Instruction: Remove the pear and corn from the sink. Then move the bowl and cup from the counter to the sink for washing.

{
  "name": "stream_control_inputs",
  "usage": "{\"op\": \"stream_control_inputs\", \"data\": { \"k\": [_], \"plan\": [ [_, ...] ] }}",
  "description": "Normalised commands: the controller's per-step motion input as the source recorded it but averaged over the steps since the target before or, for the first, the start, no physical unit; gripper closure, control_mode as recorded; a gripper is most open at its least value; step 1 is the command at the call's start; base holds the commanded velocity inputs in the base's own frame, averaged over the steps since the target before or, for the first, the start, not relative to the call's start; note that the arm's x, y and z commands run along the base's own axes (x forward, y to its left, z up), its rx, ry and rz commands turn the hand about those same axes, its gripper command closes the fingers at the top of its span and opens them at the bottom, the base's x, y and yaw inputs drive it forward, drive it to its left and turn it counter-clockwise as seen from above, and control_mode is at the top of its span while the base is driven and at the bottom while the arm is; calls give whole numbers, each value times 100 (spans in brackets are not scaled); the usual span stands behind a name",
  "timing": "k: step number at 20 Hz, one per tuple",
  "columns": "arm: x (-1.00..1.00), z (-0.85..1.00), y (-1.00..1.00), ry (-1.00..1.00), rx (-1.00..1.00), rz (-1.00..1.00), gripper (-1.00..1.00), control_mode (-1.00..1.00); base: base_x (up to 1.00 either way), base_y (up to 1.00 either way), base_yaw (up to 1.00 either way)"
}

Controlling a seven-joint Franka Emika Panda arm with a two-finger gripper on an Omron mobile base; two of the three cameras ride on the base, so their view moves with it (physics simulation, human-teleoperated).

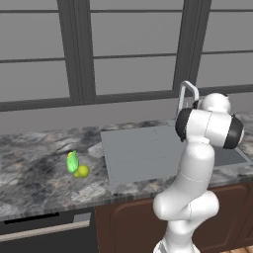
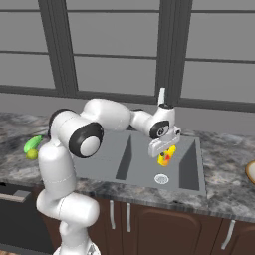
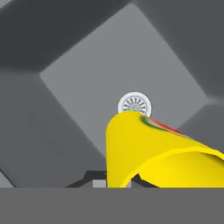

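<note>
Cup [image 2: 168, 155] in claw [image 2: 164, 151] above sink [image 2: 189, 169], drain [image 3: 134, 105] below.

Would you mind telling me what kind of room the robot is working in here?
Most likely a home kitchen, rendered in simulation: a grey recessed sink with a chrome faucet sits in a marble-patterned counter, above brown wooden cabinets.

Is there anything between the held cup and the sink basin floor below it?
Nothing visible. The gripper holds the cup over the sink basin, and the hand view shows bare grey floor around the drain.
</note>
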Motion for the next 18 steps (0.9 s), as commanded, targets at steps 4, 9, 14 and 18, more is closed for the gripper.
{"op": "stream_control_inputs", "data": {
  "k": [4, 9, 14, 18],
  "plan": [
    [19, -25, 17, -5, 8, 9, 100, -100, 0, 0, 0],
    [8, -26, 19, -16, 5, 7, 100, -100, 0, 0, 0],
    [5, -26, 27, -13, 1, 6, 100, -100, 0, 0, 0],
    [19, -27, 24, -1, 0, 8, 100, -100, 0, 0, 0]
  ]
}}
